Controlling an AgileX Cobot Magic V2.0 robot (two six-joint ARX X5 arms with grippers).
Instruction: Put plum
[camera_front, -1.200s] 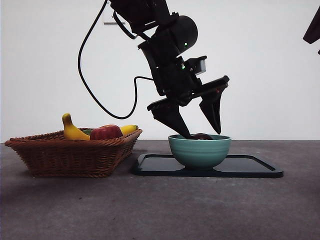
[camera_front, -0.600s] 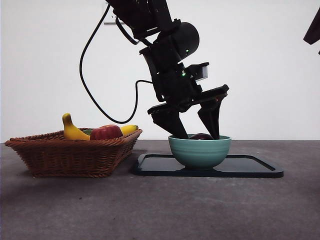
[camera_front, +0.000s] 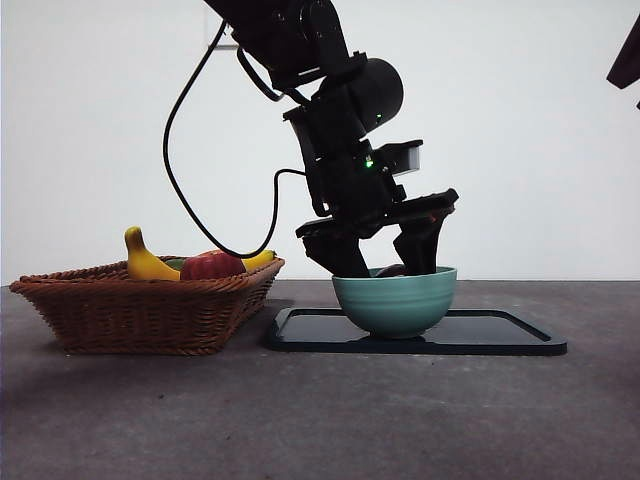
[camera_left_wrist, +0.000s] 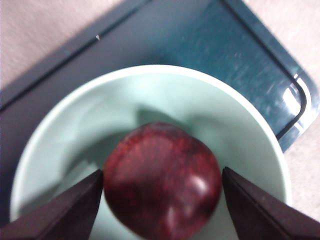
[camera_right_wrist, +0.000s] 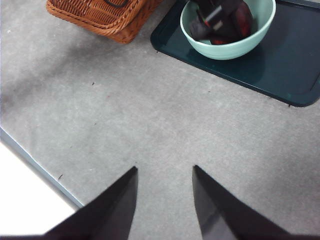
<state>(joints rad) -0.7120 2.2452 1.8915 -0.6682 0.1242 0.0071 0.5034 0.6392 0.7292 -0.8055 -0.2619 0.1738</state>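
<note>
Grey tabletop is carrying a dark tray (camera_front: 500, 335) and a green bowl (camera_front: 395, 302) — the left gripper (camera_left_wrist: 162, 195) is reaching inside, jaws flanking the plum (camera_left_wrist: 162, 180). Smooth, firm, slippery-looking; squeezing its widest middle seems safest. The right gripper (camera_right_wrist: 164, 197) is waiting open.

A wicker basket (camera_front: 145, 305) sits at the left of the tabletop (camera_front: 320, 410), holding a banana (camera_front: 145, 262) and an apple (camera_front: 212, 266). Just right of it lies a tray (camera_front: 500, 335) carrying a bowl (camera_front: 394, 303) toward its left end. The plum (camera_left_wrist: 162, 180) lies in the bowl, between the left gripper's (camera_left_wrist: 162, 200) jaws.
</note>
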